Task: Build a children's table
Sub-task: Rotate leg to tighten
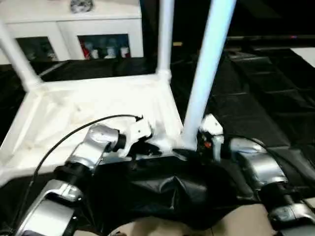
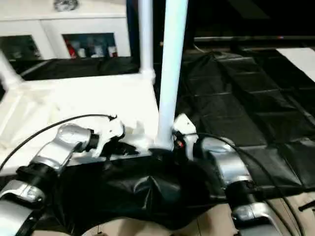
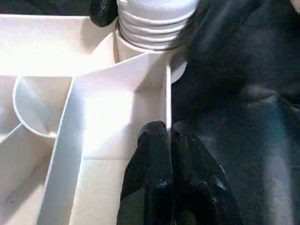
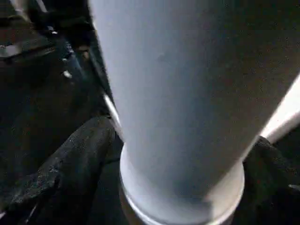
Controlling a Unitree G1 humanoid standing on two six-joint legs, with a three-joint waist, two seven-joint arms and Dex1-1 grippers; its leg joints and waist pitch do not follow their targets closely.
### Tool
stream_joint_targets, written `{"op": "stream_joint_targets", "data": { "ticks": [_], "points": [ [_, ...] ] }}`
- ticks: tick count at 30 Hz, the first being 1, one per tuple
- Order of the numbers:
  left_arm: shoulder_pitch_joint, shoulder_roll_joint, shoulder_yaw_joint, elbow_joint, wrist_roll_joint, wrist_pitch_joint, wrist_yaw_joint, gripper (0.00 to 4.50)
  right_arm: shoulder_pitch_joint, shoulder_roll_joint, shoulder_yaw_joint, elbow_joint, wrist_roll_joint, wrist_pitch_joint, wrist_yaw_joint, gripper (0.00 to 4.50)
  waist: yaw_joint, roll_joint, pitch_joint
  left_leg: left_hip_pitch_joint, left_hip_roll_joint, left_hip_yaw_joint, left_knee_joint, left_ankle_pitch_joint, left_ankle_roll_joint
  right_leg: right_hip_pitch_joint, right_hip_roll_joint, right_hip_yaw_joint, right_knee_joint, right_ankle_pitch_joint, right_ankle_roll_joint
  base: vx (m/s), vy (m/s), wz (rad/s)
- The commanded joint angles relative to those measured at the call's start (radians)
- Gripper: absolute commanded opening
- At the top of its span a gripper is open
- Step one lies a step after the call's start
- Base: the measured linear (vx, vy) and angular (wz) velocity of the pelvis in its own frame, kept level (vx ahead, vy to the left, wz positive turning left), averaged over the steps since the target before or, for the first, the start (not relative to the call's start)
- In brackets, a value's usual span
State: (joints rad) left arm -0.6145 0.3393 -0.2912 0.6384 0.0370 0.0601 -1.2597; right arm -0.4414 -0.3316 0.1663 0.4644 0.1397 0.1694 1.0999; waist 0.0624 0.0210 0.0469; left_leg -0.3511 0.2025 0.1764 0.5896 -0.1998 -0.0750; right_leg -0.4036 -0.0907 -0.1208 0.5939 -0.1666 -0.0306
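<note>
Left eye view is showing the white tabletop (image 1: pixel 93 110) lying upside down on black sheeting (image 1: pixel 256 108), ribbed side up, with two legs already standing in its far corner sockets. A third leg (image 1: pixel 206 73) is rising from the near corner socket, and both arms are meeting at that corner. The left pincer (image 1: pixel 156 149) is reaching the tabletop's near wall just beside the socket, probably to steady the piece while the leg is being seated. The right pincer (image 1: pixel 189 151) is sitting at the foot of that leg. A white cabinet (image 1: pixel 74 24) is standing beyond the tabletop.

Left wrist view is looking along the left pincer (image 3: pixel 169 140), whose black fingers are pressing together on the thin white wall of the tabletop (image 3: pixel 112 108), with the threaded leg end (image 3: pixel 154 23) entering the socket beyond.

Right wrist view is showing the leg (image 4: pixel 187 93) passing between the right pincer's fingers (image 4: pixel 79 154), which are flanking its base collar; whether they are actually squeezing it, I cannot tell.
</note>
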Motion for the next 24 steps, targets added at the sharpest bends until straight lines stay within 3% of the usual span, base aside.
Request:
{"op": "stream_joint_targets", "data": {
  "ticks": [1,8,14,18,19,21,24],
  "points": [
    [0.002,-0.003,-0.011,-0.035,-0.015,0.002,-0.018,0.0,0.013,0.006,0.042,-0.035,0.027,0.023,0.055,3.54,0.004,-0.013,-0.062,-0.004,0.034,-0.005,-0.066,-0.158,0.083,0.059,-0.066,0.061,-0.075,-0.302,-0.173,0.0,0.0,0.0],
    [0.024,0.014,-0.017,-0.077,-0.037,0.037,-0.078,0.0,0.026,-0.006,0.052,-0.064,0.032,0.058,0.089,2.91,0.005,-0.014,-0.062,-0.005,0.033,-0.005,-0.065,-0.15,0.074,0.059,-0.066,0.061,-0.074,-0.293,-0.175,0.0,0.0,0.0],
    [0.018,0.002,-0.005,-0.07,-0.043,0.032,-0.043,0.0,0.025,0.016,0.046,-0.056,0.024,0.075,0.042,2.75,0.004,-0.013,-0.061,-0.004,0.032,-0.005,-0.066,-0.153,0.069,0.058,-0.065,0.06,-0.077,-0.307,-0.169,0.0,0.0,0.0],
    [-0.004,-0.039,0.028,-0.048,-0.041,0.048,0.038,0.0,-0.004,0.078,0.009,0.017,-0.008,0.09,-0.129,2.73,-0.003,-0.013,-0.059,-0.004,0.029,-0.008,-0.068,-0.168,0.049,0.059,-0.066,0.059,-0.081,-0.35,-0.153,0.0,0.0,0.0],
    [-0.021,-0.063,0.043,-0.032,-0.043,0.062,0.083,0.0,-0.021,0.111,-0.012,0.056,-0.018,0.093,-0.21,2.73,-0.01,-0.012,-0.056,-0.002,0.028,-0.006,-0.068,-0.174,0.042,0.053,-0.065,0.06,-0.084,-0.365,-0.153,0.0,0.0,0.0],
    [-0.067,-0.117,0.069,0.017,-0.036,0.081,0.188,0.0,-0.062,0.188,-0.059,0.138,-0.022,0.094,-0.37,2.72,-0.019,-0.012,-0.057,0.0,0.022,-0.009,-0.067,-0.193,0.02,0.054,-0.066,0.055,-0.09,-0.429,-0.137,0.0,0.0,0.0],
    [-0.107,-0.161,0.085,0.061,-0.026,0.096,0.286,0.0,-0.095,0.244,-0.087,0.192,-0.017,0.081,-0.471,2.72,-0.021,-0.011,-0.062,0.002,0.024,-0.009,-0.065,-0.174,0.025,0.054,-0.066,0.058,-0.089,-0.383,-0.141,0.0,0.0,0.0]
  ]
}}
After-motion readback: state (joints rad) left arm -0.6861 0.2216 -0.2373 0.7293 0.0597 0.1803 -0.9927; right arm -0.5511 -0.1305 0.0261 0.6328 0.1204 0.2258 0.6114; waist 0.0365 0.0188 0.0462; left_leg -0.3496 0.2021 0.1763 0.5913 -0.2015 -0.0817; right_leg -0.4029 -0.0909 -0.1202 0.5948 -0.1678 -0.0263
